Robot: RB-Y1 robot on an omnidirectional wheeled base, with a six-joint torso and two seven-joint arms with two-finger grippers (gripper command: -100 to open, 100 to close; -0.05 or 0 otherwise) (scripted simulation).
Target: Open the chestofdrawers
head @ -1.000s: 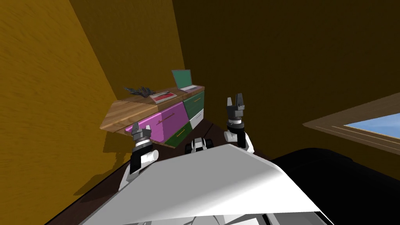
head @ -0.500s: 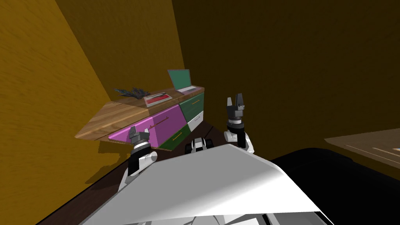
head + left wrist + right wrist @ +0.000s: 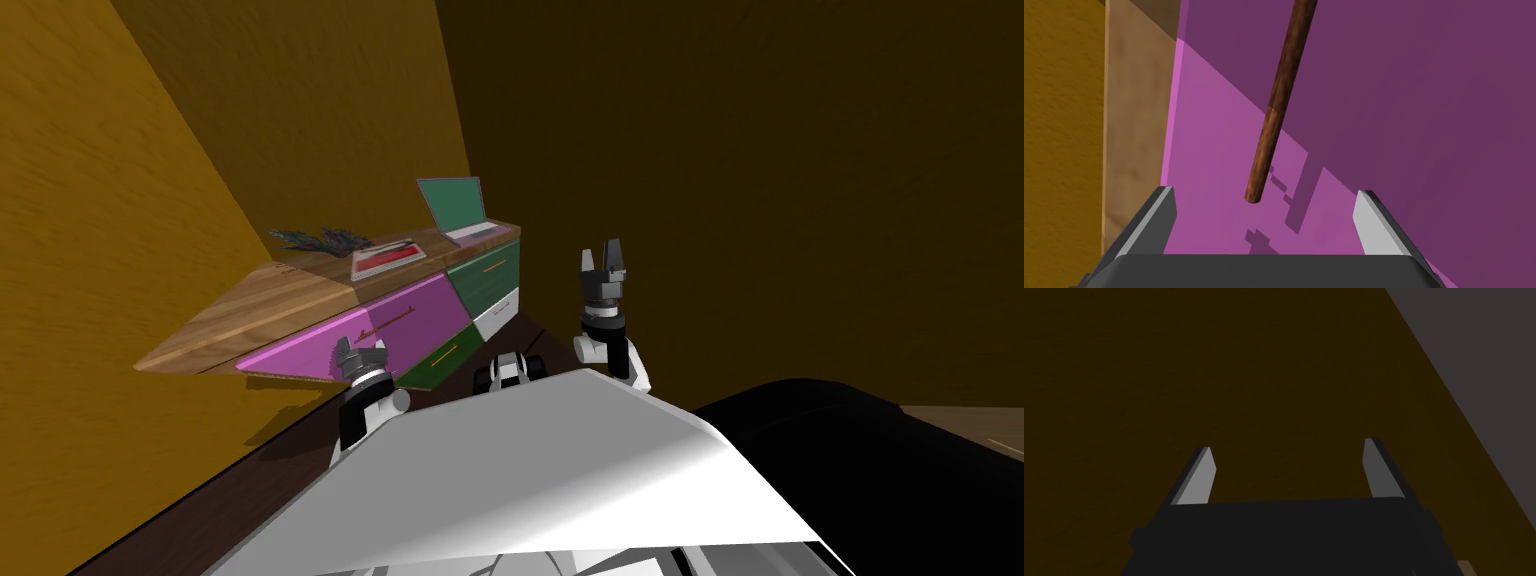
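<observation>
the chest of drawers (image 3: 270, 305) stood against the yellow wall on the left, every drawer looking shut, with a laptop (image 3: 455, 205) and a book (image 3: 383, 258) on its wooden top. the step in hand was the reach for a handle. the left gripper (image 3: 360, 350) hovered just in front of the pink drawer (image 3: 430, 300), its fingers (image 3: 1369, 220) spread wide and holding nothing. the near end of the brown handle (image 3: 1276, 105) lay between them, apart from both. the right gripper (image 3: 604, 250) stood raised on the right, well apart from the chest, its fingers likewise open and empty. next, as i judged it, the left hand needed to seat the bar deeper between the fingers, close on it, then pull straight out.
</observation>
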